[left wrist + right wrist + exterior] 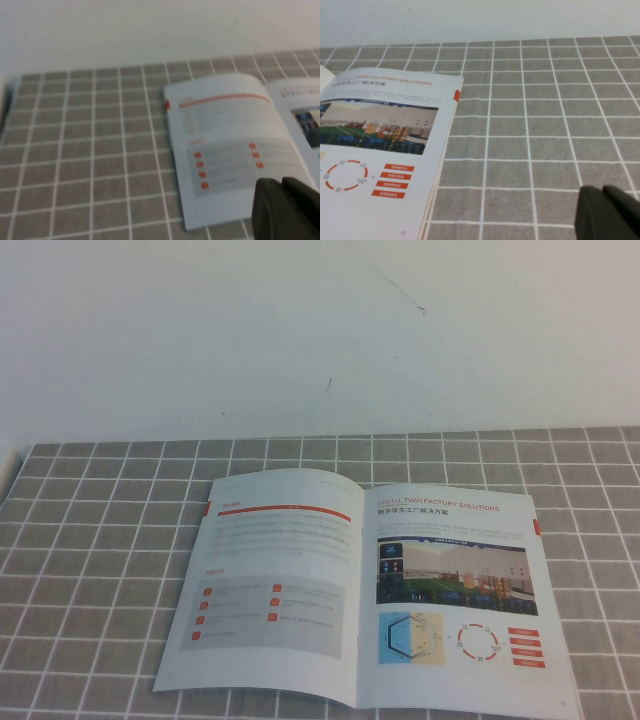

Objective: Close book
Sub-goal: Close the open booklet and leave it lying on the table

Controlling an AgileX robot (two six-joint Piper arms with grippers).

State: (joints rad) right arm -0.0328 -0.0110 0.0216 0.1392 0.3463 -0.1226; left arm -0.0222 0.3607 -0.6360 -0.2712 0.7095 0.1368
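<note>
An open book point(360, 580) lies flat on the grey checked tablecloth point(100, 540). Its left page carries text and orange markers; its right page carries a photo and diagrams. Neither arm appears in the high view. In the left wrist view, my left gripper point(281, 182) is shut and empty, its dark fingertips together above the near part of the book's left page point(225, 140). The right wrist view has my right gripper point(602, 190) shut and empty over bare cloth, off to the right of the book's right page point(380, 150).
A white wall point(320, 330) rises behind the table's far edge. Grey checked cloth point(535, 115) extends on both sides of the book. A pale object's edge point(5, 465) shows at the far left.
</note>
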